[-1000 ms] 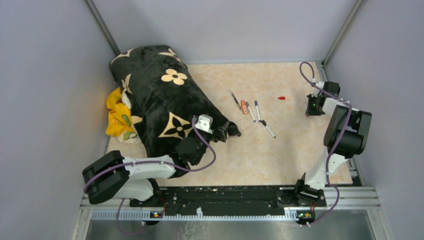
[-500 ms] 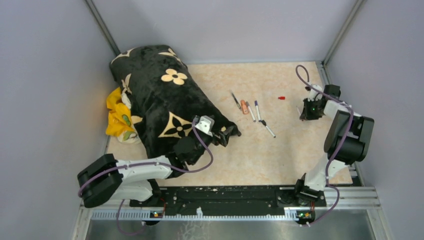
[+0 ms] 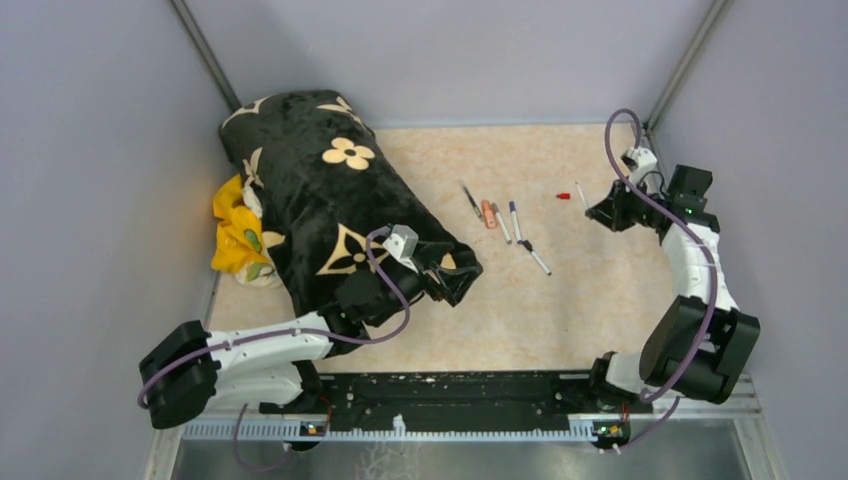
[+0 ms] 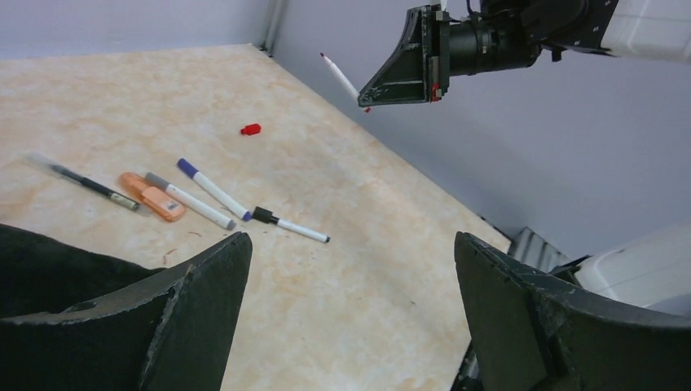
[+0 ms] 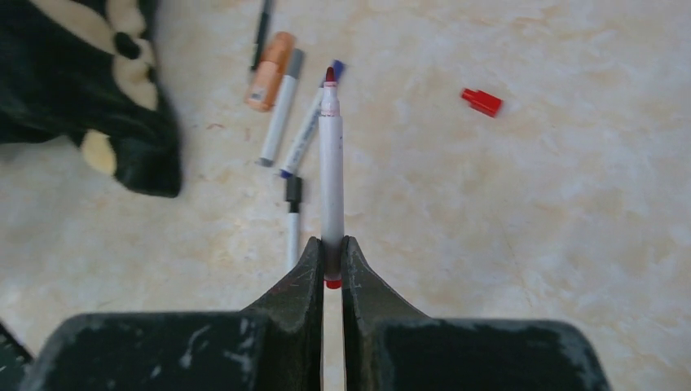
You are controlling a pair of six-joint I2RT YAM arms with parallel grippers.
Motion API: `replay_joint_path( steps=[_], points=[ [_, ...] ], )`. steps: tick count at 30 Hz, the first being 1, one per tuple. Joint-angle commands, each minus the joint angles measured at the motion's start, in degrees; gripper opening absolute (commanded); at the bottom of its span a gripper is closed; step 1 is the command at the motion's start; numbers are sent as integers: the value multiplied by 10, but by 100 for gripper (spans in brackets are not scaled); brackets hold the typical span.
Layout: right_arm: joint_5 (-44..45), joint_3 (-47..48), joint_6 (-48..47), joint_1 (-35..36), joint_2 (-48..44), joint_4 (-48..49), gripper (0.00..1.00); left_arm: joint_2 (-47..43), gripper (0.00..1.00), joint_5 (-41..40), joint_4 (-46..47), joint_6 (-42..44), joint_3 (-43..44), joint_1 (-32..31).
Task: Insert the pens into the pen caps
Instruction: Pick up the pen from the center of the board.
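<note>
Right fingers [image 5: 300, 281] are clamped on the tail end of the red-tipped marker [image 5: 330, 163], holding it up off the tabletop [image 5: 530, 212], while the red cap [image 5: 481, 101] lies loose down there, off to one side. The left fingers [image 4: 195, 309] are spread wide and empty over by the black blanket [image 3: 320, 200]. I'd get the empty ones onto that cap first, then line nib and cap mouth up dead straight and push slowly — gripped that far back, the tip probably wobbles.

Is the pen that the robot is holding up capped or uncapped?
Uncapped: the white marker in the right gripper shows its bare red tip, and the red cap lies apart.
</note>
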Motion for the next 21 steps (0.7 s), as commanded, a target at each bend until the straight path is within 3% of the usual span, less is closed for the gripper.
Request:
replay_joint_path(
  steps=[1, 7, 13, 21],
  points=[
    [-170, -20, 21, -6, -71, -12, 0, -9, 99, 43, 66, -71, -24, 0],
    [-290, -68, 99, 18, -151, 66, 0, -1, 99, 62, 122, -108, -23, 1],
    [-325, -91, 133, 95, -183, 121, 0, 9, 99, 87, 129, -121, 11, 0],
    [-373, -127, 213, 141, -209, 228, 0, 24, 99, 60, 144, -80, 42, 1]
  ],
)
